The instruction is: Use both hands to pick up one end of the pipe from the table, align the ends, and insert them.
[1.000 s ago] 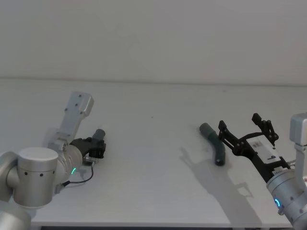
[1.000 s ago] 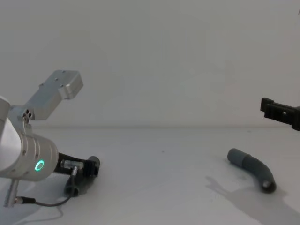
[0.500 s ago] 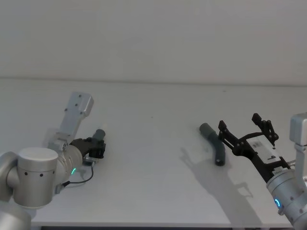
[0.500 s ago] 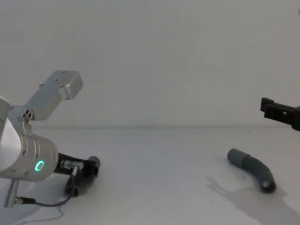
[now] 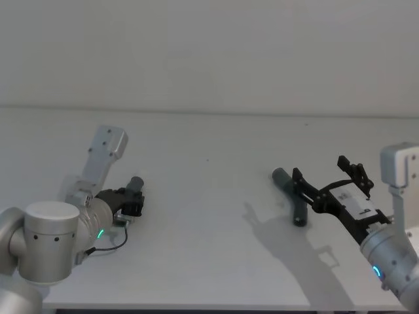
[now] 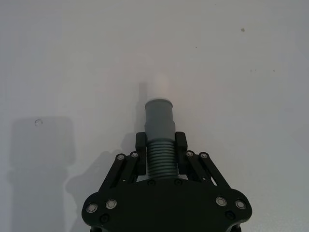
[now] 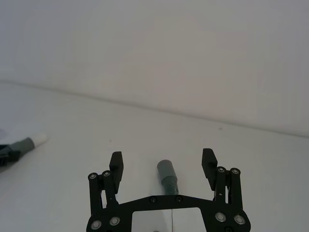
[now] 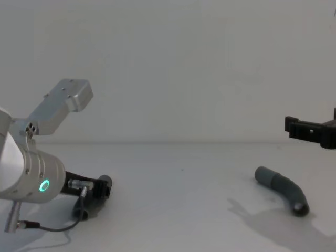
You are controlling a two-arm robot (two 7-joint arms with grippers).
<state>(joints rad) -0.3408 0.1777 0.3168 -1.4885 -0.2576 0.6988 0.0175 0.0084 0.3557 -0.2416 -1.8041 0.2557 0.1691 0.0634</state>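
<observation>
Short dark-grey bent pipe (image 8: 281, 185), ribbed middle

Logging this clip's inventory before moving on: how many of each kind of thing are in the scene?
Pipe pieces: 2 (left piece gripped, right piece lying on the table)
Tools: 2 (left tool shut on the left piece, right tool open)
Total: 4
</observation>
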